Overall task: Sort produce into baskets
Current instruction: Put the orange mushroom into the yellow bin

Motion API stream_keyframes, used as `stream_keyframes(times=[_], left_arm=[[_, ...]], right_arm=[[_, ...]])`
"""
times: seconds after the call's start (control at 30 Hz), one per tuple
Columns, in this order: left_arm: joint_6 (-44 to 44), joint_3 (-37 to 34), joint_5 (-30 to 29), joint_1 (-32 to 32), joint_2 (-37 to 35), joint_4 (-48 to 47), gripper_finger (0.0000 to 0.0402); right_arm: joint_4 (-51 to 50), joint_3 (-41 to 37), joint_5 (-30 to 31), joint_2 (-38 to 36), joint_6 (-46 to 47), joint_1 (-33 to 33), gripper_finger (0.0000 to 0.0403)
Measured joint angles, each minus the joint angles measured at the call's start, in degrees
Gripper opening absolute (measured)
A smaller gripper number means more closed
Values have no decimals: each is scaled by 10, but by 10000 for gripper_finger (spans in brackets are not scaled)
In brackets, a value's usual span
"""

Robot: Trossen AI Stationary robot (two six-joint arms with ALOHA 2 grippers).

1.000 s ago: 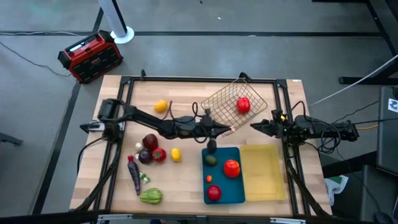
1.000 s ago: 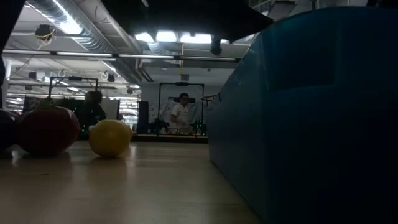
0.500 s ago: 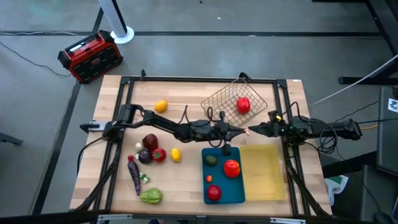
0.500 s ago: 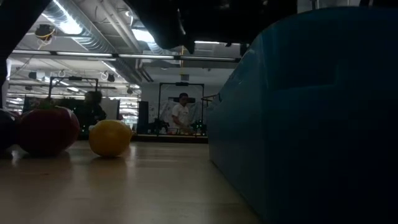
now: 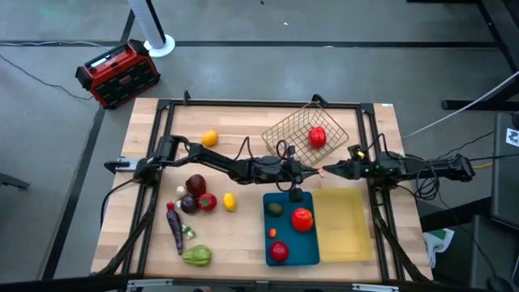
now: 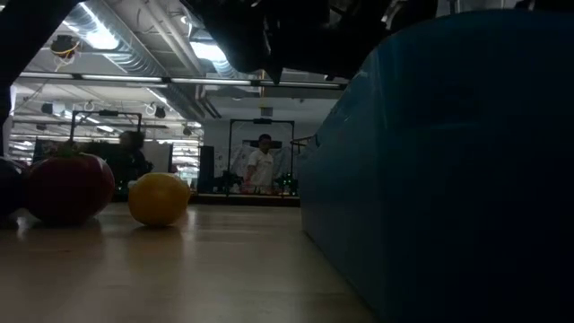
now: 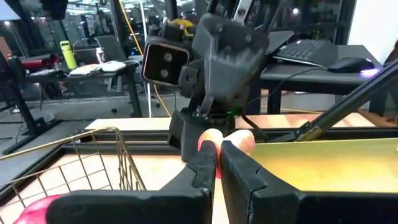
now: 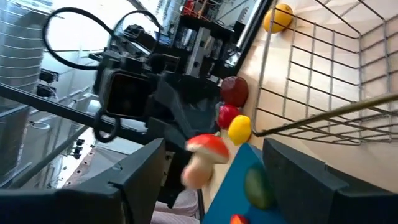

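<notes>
From above, our left gripper [image 5: 318, 171] meets the right gripper [image 5: 328, 171] between wire basket [image 5: 305, 135] and yellow tray [image 5: 344, 223]. Left wrist: jaws pinch the mushroom [image 7: 214, 146]. Right wrist: wide jaws flank it, stem down.

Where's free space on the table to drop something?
Yellow tray is bare. Open wood lies between the green vegetable and blue tray, and between the orange fruit and wire basket. Crowded: the left produce cluster and mid-table, where left gripper meets right gripper.
</notes>
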Motion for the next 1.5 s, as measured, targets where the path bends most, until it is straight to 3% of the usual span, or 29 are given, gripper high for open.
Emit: stream_keyframes(times=[1.07, 1.5], left_arm=[[14, 0, -2, 0, 0, -6, 16], [14, -1, -3, 0, 0, -18, 42]], right_arm=[[124, 0, -35, 169, -6, 0, 265], [125, 0, -35, 169, -17, 0, 131]])
